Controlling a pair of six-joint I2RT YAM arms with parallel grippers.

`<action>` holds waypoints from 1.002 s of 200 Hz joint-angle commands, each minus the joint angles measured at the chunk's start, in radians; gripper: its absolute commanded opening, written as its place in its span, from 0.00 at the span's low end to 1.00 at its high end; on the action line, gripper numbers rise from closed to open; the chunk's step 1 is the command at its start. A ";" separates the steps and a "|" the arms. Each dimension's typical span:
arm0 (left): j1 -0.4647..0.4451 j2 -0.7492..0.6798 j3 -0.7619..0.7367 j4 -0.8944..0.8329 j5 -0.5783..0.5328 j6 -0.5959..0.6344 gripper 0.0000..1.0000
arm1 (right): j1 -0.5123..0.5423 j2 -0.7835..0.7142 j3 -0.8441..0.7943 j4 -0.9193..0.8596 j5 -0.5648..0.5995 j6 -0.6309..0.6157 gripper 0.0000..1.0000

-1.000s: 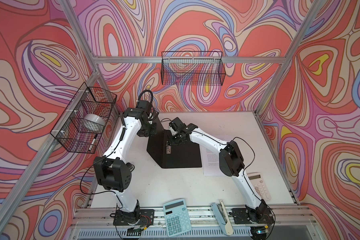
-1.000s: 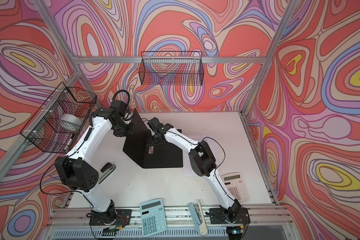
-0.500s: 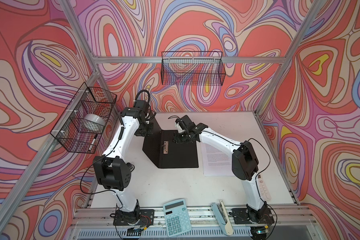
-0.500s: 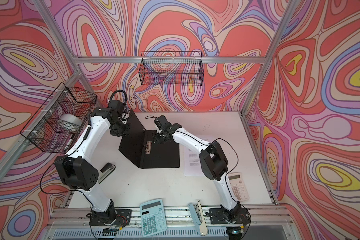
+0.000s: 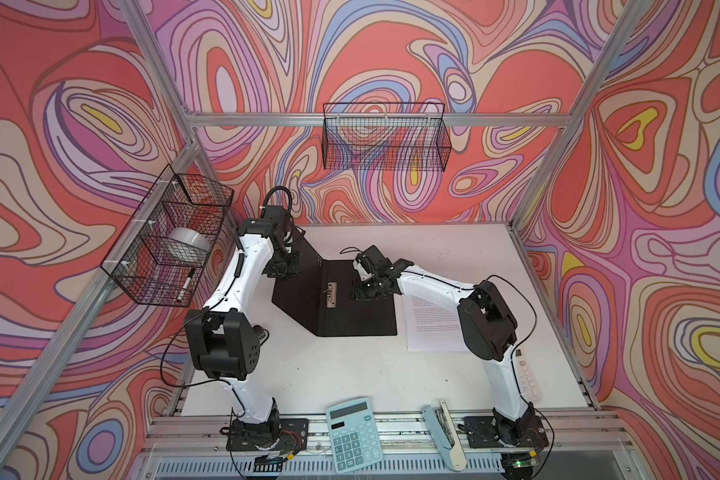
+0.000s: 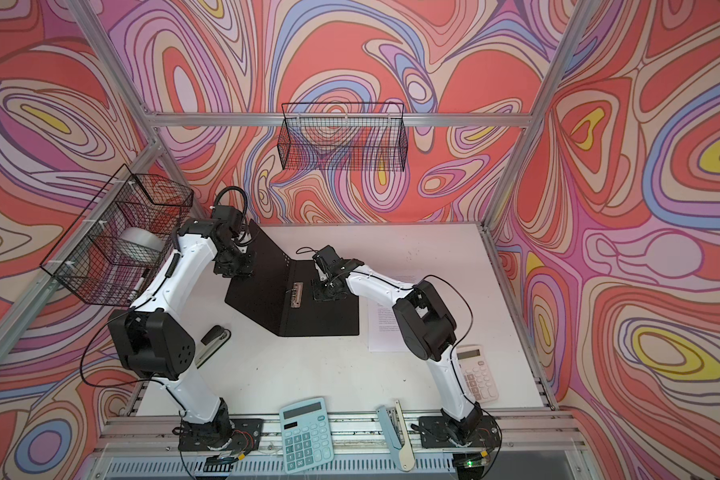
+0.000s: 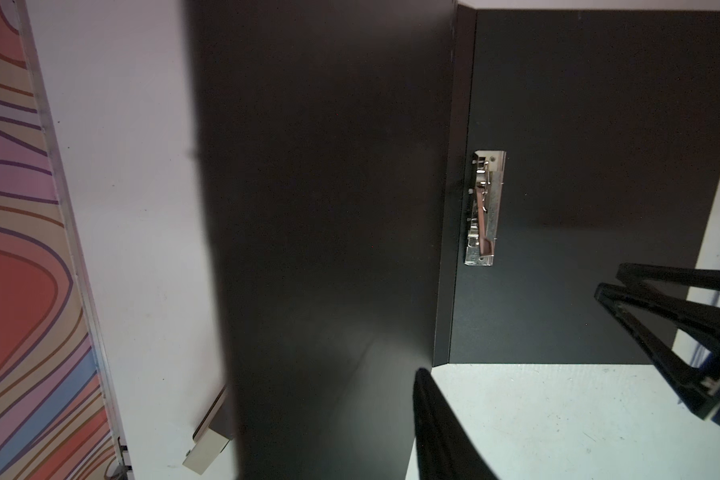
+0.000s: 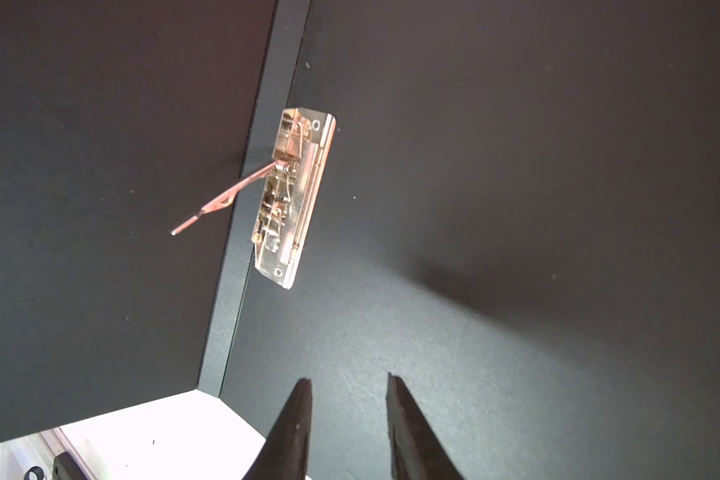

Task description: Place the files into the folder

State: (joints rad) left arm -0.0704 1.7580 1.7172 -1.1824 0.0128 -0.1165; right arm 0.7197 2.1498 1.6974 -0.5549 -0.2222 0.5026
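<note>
The folder [image 5: 350, 316] lies open on the table with its black inside up in both top views [image 6: 321, 320]. Its right cover is flat; its left cover [image 5: 304, 282] slants up to the left. A metal clip [image 8: 296, 199] sits by the spine with its lever raised. My left gripper [image 5: 281, 270] is at the raised cover's far left edge. The left wrist view shows one finger [image 7: 431, 419] on the cover's inner face; the cover hides the other. My right gripper [image 8: 348, 380] hovers open over the flat cover, holding nothing. The files [image 5: 431, 324] lie right of the folder, partly under my right arm.
A teal calculator [image 5: 354, 434] and a pale blue stapler [image 5: 443, 432] rest on the front rail. A white calculator [image 6: 476, 374] lies at the right, a dark stapler [image 6: 213, 336] at the left. Wire baskets hang on the left wall [image 5: 167, 237] and back wall [image 5: 385, 139].
The folder has swung wider open. The left arm drew the raised cover to the left, and the right gripper moved right from the clip to over the flat cover. More of the files shows.
</note>
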 commanded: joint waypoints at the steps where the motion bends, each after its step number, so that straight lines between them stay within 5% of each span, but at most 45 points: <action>1: 0.015 0.001 -0.034 0.017 -0.017 0.021 0.49 | 0.001 0.017 -0.024 0.019 0.004 0.004 0.33; 141: 0.037 -0.004 -0.206 0.147 -0.185 0.055 0.89 | -0.001 0.100 0.039 -0.001 -0.004 -0.043 0.33; 200: 0.043 -0.012 -0.279 0.254 -0.294 0.108 0.95 | -0.012 0.123 0.030 0.006 -0.006 -0.043 0.33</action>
State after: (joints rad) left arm -0.0326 1.7580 1.4628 -0.9878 -0.1970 -0.0441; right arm 0.7162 2.2482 1.7134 -0.5526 -0.2276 0.4717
